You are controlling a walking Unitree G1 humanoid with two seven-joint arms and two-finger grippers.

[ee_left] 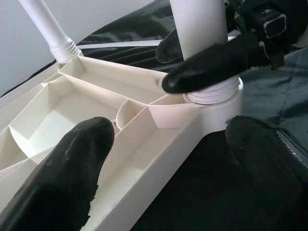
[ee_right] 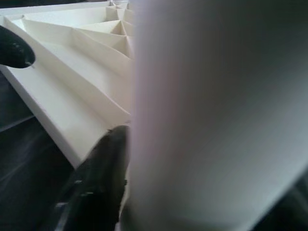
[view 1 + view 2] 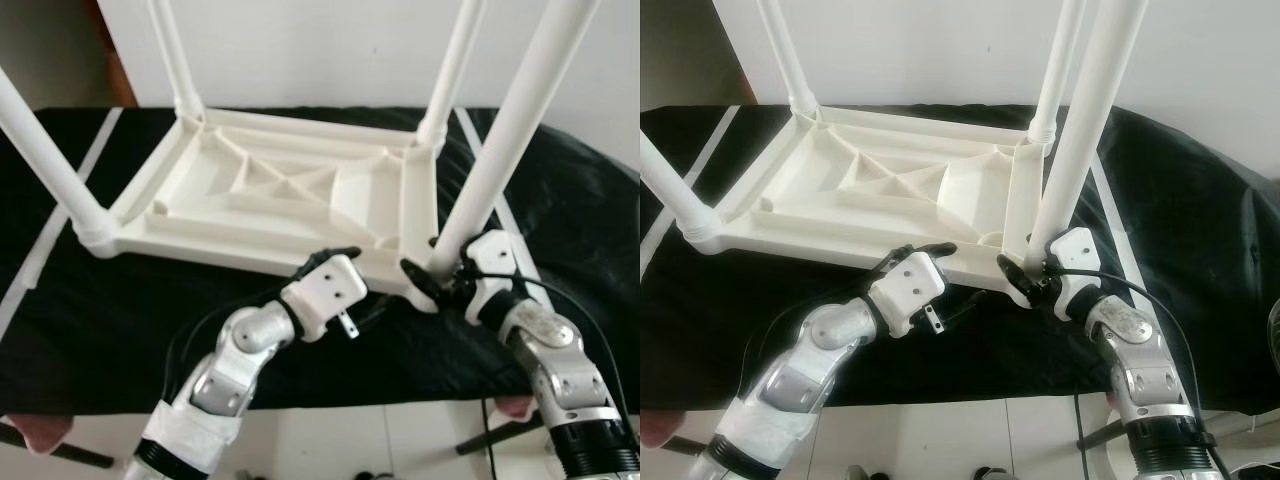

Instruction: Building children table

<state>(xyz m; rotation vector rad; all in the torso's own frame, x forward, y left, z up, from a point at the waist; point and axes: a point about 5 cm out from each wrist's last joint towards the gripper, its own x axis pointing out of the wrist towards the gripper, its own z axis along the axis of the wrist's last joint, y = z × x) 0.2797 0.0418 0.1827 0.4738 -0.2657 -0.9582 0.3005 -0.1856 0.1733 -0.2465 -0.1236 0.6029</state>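
Four white plastic tube legs stand up from an upturned white plastic children's table, which lies ribbed underside up on a worktop under a black cloth with pale stripes. No brand, label or writing can be read on any of it.

At the left, the near-left leg rises from its corner socket, and the far-left leg stands behind it. The left claw lies at the near edge of the tabletop, toward the right corner; its two black fingers are spread apart, one over the ribbed inside, the other outside the rim above the cloth, holding nothing.

Farther right, the far-right leg stands at the back corner. The near-right leg sits in its corner socket, with a ribbed collar at its base. The right claw is closed around the base of this leg, just above the socket, one black finger pressed across the front of the tube.
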